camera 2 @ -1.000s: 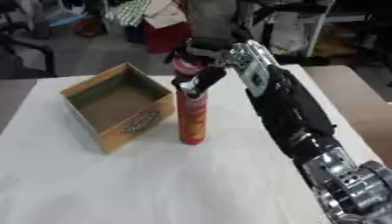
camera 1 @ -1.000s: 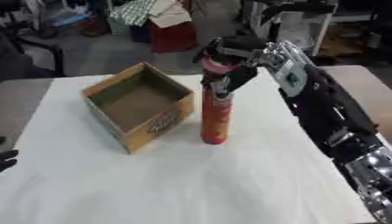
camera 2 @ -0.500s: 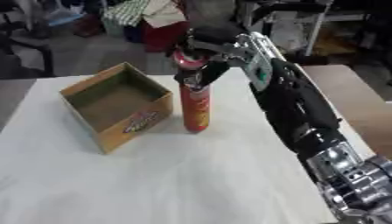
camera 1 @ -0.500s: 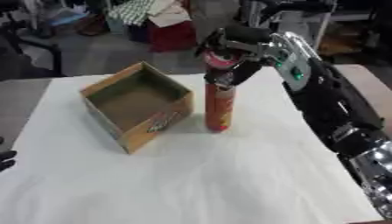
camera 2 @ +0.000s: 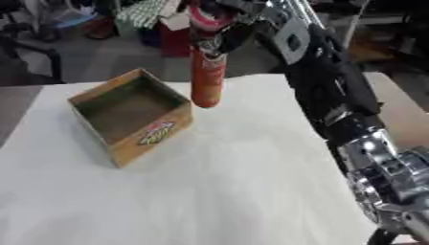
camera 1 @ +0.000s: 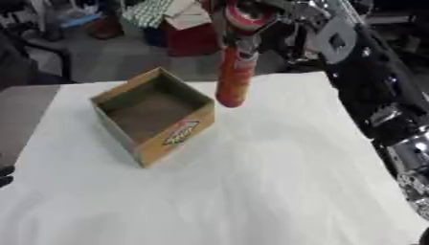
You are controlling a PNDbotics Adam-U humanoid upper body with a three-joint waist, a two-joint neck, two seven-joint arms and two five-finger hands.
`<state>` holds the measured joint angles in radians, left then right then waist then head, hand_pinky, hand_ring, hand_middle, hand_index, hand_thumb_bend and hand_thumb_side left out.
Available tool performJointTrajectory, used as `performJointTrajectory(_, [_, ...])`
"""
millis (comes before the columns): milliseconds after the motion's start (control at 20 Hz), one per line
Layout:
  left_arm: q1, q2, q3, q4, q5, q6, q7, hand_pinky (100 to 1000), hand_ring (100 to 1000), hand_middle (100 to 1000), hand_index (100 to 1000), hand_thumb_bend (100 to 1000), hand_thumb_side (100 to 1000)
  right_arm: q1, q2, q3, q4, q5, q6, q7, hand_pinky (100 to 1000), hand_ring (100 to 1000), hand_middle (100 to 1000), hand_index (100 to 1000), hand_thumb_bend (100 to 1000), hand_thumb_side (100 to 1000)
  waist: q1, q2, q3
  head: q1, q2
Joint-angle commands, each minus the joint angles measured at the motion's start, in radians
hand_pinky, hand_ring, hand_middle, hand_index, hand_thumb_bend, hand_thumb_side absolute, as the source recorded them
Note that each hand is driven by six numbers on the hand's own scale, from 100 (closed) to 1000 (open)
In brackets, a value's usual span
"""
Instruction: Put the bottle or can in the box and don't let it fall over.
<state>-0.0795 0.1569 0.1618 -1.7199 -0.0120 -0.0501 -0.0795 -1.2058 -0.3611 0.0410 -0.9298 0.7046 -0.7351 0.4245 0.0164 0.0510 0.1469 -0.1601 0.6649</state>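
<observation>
White cloth covers the tabletop [camera 1: 251, 191]. One tall orange-red can [camera 1: 234, 79] hangs upright above it near the far edge, its top gripped by the right hand's [camera 1: 251, 19] curled fingers, just beside one open brown cardboard box [camera 1: 152, 115]. Lifted, not yet boxed; carrying over and lowering remain. Left hand barely shows; cannot tell.

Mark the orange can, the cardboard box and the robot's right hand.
orange can [camera 1: 234, 81]: left eye view, middle of its body.
cardboard box [camera 1: 172, 136]: left eye view, front wall by the label.
right hand [camera 2: 224, 21]: right eye view, fingers round the can's top.
</observation>
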Motion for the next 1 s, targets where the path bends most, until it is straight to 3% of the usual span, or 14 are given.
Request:
performJointTrajectory(50, [-0.022,0.004,-0.011,-0.012,0.006,-0.001,-0.012,803,746,828,986,226,1000,-0.030,0.010,-0.044,-0.045,-0.029,0.004,-0.038,100,134,179,428,100,138,0.004,-0.005,0.015,-0.013,-0.021])
performJointTrajectory(450, [-0.064,-0.014,-0.032,-0.013,0.017,-0.002,-0.032,804,747,828,986,226,1000,0.024,0.133,-0.099,-0.095,-0.047,0.017,-0.175,100,188,142,441,100,162,0.015,0.017,0.091,-0.061,-0.039])
performJointTrajectory(650, [-0.078,-0.022,-0.035,-0.014,0.021,0.000,-0.034,805,746,827,986,227,1000,0.074,0.177,-0.113,-0.092,-0.011,0.030,-0.242,100,299,237,517,100,206,0.015,0.025,0.108,-0.076,-0.043])
performJointTrajectory(700, [-0.081,-0.023,-0.037,-0.013,0.022,0.000,-0.036,805,747,827,986,227,1000,0.086,0.184,-0.111,-0.081,0.004,0.033,-0.258,126,334,280,562,100,134,0.014,0.026,0.109,-0.078,-0.045])
performJointTrajectory(750, [-0.084,-0.024,-0.039,-0.013,0.023,0.000,-0.038,805,747,828,986,227,1000,0.097,0.186,-0.102,-0.065,0.020,0.035,-0.275,207,385,351,643,100,230,0.013,0.027,0.111,-0.080,-0.046])
performJointTrajectory(800, [-0.086,-0.025,-0.040,-0.013,0.023,0.001,-0.040,805,747,828,986,227,1000,0.103,0.186,-0.091,-0.046,0.036,0.033,-0.291,223,394,362,657,100,233,0.012,0.028,0.112,-0.080,-0.046])
performJointTrajectory(850, [-0.087,-0.025,-0.040,-0.013,0.022,0.001,-0.041,805,746,827,986,227,1000,0.108,0.183,-0.079,-0.028,0.052,0.031,-0.303,394,499,480,791,100,281,0.010,0.028,0.112,-0.080,-0.045])
performJointTrajectory(900, [-0.087,-0.025,-0.040,-0.013,0.021,0.001,-0.041,805,746,827,986,227,1000,0.110,0.180,-0.068,-0.010,0.069,0.029,-0.308,420,513,494,806,100,290,0.009,0.028,0.112,-0.079,-0.045])
performJointTrajectory(950, [-0.087,-0.025,-0.039,-0.013,0.021,0.001,-0.041,806,746,827,986,226,1000,0.110,0.177,-0.060,0.005,0.086,0.026,-0.307,688,668,647,914,100,407,0.008,0.028,0.112,-0.077,-0.044])
performJointTrajectory(1000, [-0.087,-0.024,-0.039,-0.013,0.020,0.001,-0.040,806,746,827,986,227,1000,0.107,0.174,-0.052,0.016,0.104,0.024,-0.299,737,710,691,936,100,438,0.008,0.029,0.112,-0.076,-0.044])
